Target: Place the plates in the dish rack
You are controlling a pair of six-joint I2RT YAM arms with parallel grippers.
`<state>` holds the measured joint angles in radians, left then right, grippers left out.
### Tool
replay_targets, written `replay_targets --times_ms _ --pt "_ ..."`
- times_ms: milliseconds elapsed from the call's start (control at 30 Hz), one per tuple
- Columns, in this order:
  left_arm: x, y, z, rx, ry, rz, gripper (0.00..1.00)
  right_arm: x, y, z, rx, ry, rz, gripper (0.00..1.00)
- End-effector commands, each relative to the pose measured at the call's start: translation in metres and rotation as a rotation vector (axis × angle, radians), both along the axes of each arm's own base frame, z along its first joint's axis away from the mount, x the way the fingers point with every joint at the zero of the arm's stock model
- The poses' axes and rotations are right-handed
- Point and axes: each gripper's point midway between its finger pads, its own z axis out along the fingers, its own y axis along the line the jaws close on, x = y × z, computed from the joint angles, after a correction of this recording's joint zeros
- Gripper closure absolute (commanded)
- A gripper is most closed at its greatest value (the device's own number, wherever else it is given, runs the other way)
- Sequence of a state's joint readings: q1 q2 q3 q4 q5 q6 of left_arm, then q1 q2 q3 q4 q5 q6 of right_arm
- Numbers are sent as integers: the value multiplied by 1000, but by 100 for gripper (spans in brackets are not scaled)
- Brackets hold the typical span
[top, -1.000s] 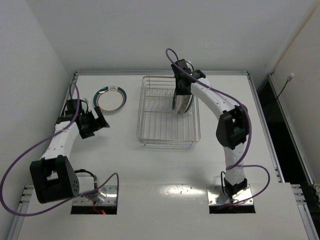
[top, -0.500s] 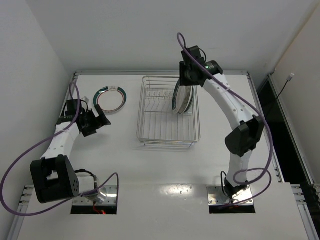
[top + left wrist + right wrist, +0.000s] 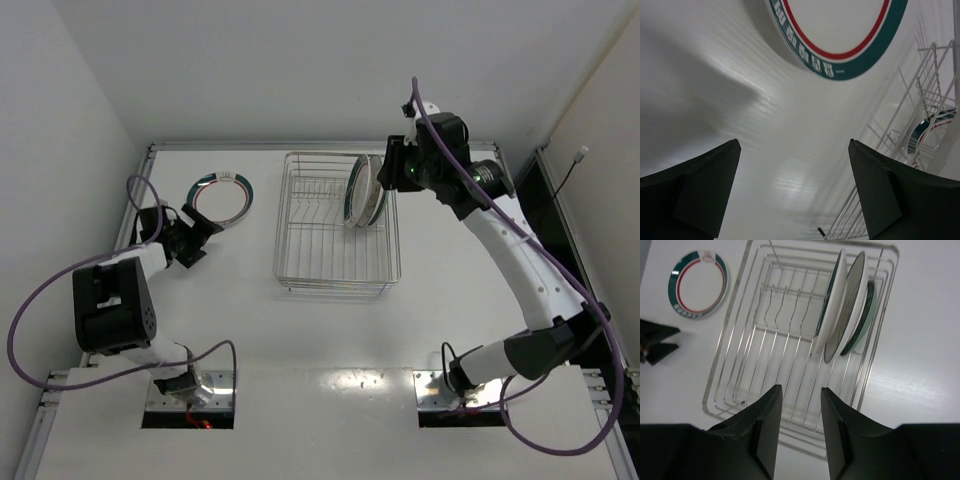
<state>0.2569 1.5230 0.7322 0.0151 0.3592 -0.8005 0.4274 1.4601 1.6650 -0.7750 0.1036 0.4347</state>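
Right now we are holding our left gripper (image 3: pixel 794 146) low over the table (image 3: pixel 300 340), its two dark fingers spread wide with nothing between them. Just ahead of it in the left wrist view, a teal-rimmed plate (image 3: pixel 840 30) with a thin red ring is lying flat on the table, apart from the fingertips. From above, that same plate (image 3: pixel 222 198) is sitting near the far left corner, just beyond the left gripper (image 3: pixel 196 238) and well to the left of the dish rack (image 3: pixel 338 290).

We are hovering our right gripper (image 3: pixel 800 390) high above the rack, fingers parted by a narrow gap and gripping nothing. In the overhead view the right gripper (image 3: pixel 396 170) is hanging just right of the rack's far right corner, clear of the wires.

Below it, in the right wrist view, we are seeing three plates standing on edge, close together in the prongs at the right end of the dish rack (image 3: pixel 715 366): a second teal-rimmed plate (image 3: pixel 832 302) on the left, the larger white plate (image 3: pixel 849 310) in the middle, and the dark teal plate (image 3: pixel 866 315) on the right. All three are leaning slightly. The rest of the rack is holding no plates.
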Motion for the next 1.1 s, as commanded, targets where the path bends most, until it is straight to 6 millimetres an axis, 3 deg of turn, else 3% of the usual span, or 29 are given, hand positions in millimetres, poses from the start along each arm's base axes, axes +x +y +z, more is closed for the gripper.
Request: replay_targets --times_ms 0,33,67,233,433,467,533,567,600,667,733,800,900,933,1033,1067 --pt "42 17 21 -29 -156 118 12 -13 9 -1 89 -9 49 66" --pt "46 18 12 -41 -138 125 12 -22 7 5 101 -24 59 66" --pt "48 20 8 -35 -135 134 12 -26 6 -3 109 -11 52 66" --pt "67 32 5 9 -155 203 12 -42 -1 1 119 -30 53 66" --pt "89 38 -9 19 -138 225 18 -56 -17 26 68 -88 37 65" --pt "93 39 -11 19 -136 225 32 -58 -22 34 63 -107 16 63" --pt "98 39 -24 19 -105 211 45 -61 -30 44 37 -132 1 63" --pt "105 39 -20 26 -116 191 52 -63 -32 46 26 -137 7 63" --pt "107 37 -21 15 -111 179 65 -64 -35 50 18 -138 -6 63" --pt "107 36 -23 24 -106 153 73 -69 -41 56 -1 -151 -7 63" --pt "106 35 -26 22 -94 153 95 -70 -46 56 -18 -145 -30 62" --pt "105 36 -16 43 -113 139 100 -74 -49 62 -23 -157 -25 62" --pt "108 35 23 66 -183 117 100 -78 -50 62 -23 -156 -25 62" --pt "107 36 50 63 -233 108 100 -80 -49 60 -21 -145 -13 62" --pt "97 34 94 60 -301 95 100 -83 -36 51 -1 -119 59 62" --pt "90 29 133 63 -379 89 100 -83 -30 53 23 -135 87 62"
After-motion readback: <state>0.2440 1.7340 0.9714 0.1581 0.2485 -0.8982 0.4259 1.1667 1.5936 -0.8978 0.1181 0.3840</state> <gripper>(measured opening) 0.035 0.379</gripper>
